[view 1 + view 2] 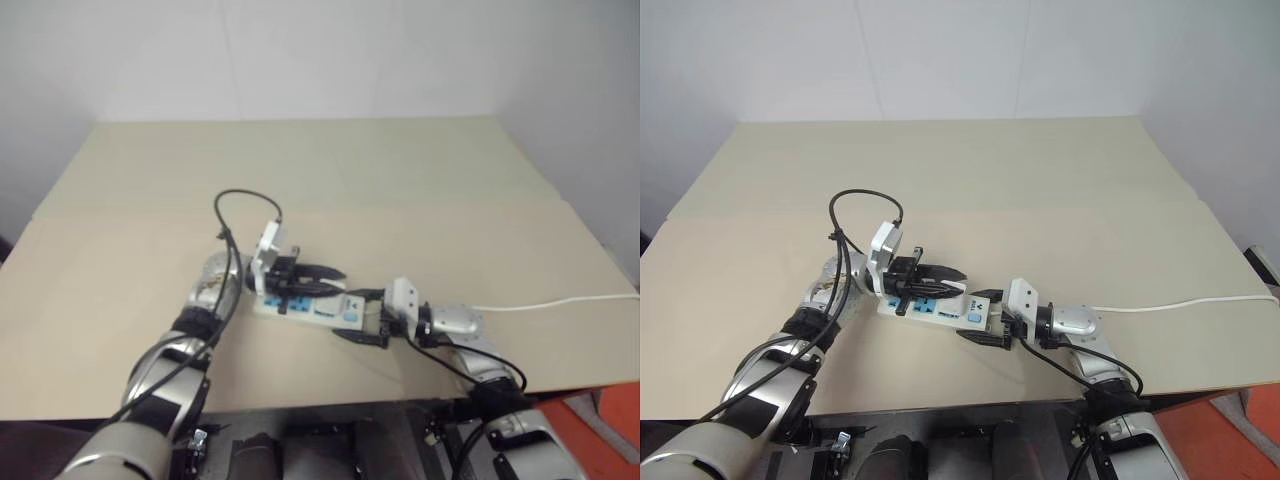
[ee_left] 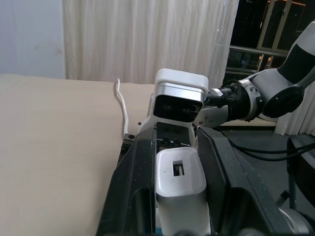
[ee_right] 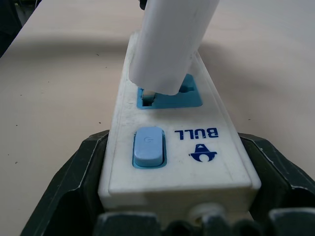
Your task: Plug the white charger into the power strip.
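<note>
Right wrist view, nearest first: the switch end of the power strip is bracketed by the right gripper, whose black fingers stand wide on either flank of the white bar, evidently to keep it from sliding or tipping while force comes from above; the blue switch lies between them, untouched; just beyond it, the white charger is held tilted over the nearest blue socket, its lower end at the socket face, prongs seemingly at the slots but not seated flush; the tilt is judged the main hindrance to a clean push.

Left wrist view: the charger is clamped between the fingers of the left gripper, held by its sides so the plug end stays free.

Head views: both grippers are seen meeting over the strip near the front edge of the tan table; the strip's thin white cord is seen trailing off to the robot's right, well clear of the work; a black cable loop on the left arm arches above the wrist, out of the way; a plain white wall is seen at the far side.
</note>
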Controlling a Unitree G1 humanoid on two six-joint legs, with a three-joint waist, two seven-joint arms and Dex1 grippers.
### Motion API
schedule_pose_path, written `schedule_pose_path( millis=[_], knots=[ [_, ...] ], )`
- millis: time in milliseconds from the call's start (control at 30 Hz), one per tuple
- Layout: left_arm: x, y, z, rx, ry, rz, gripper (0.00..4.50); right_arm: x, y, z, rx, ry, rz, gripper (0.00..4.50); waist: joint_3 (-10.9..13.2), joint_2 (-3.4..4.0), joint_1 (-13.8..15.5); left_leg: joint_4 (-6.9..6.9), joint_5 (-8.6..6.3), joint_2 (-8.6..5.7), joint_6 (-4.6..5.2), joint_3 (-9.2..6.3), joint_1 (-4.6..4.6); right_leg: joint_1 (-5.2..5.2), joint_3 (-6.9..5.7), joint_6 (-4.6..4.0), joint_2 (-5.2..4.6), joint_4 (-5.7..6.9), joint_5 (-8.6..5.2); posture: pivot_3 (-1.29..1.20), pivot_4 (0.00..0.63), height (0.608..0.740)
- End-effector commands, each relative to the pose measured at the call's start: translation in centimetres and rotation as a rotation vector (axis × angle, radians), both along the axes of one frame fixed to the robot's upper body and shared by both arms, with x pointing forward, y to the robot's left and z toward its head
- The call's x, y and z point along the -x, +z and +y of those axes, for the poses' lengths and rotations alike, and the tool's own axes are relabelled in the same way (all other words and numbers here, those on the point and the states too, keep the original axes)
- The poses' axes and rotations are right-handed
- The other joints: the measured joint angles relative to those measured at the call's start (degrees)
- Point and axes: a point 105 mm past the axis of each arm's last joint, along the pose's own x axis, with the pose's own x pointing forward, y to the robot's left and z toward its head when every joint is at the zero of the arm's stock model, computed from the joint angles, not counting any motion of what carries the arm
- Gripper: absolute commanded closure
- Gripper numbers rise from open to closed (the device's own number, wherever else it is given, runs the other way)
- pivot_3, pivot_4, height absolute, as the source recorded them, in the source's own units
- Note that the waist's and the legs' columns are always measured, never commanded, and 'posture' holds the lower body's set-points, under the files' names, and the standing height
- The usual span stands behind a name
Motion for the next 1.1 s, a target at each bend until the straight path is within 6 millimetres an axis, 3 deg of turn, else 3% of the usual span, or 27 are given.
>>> schedule_pose_path(
  millis=[33,700,1100],
  knots=[
    [0.4,-1.2,0.3,-0.043,-0.006,0.021,3.53,0.4,-0.4,0.8,0.019,0.033,0.001,1.08,0.0,0.0,-0.1,0.0,0.0,0.0,0.0,0.0,0.0,0.0,0.0,0.0,0.0,0.0,0.0,0.0,0.15,0.74],
    [-0.7,-2.2,1.5,-0.131,0.045,0.019,3.53,0.8,-0.5,0.7,0.027,0.039,0.002,1.08,-0.2,-0.06,-0.1,-0.02,0.0,0.0,0.0,-0.01,0.17,0.17,0.0,0.03,0.0,0.0,-0.02,0.0,0.15,0.74],
    [-0.1,-3.1,1.6,-0.219,-0.008,0.003,3.53,1.0,-0.6,0.8,0.027,0.035,0.003,1.08,-0.4,-0.07,-0.1,-0.08,-0.02,-0.01,0.02,-0.01,0.16,0.15,0.02,0.17,0.0,-0.06,-0.11,0.0,0.15,0.74]
  ],
)
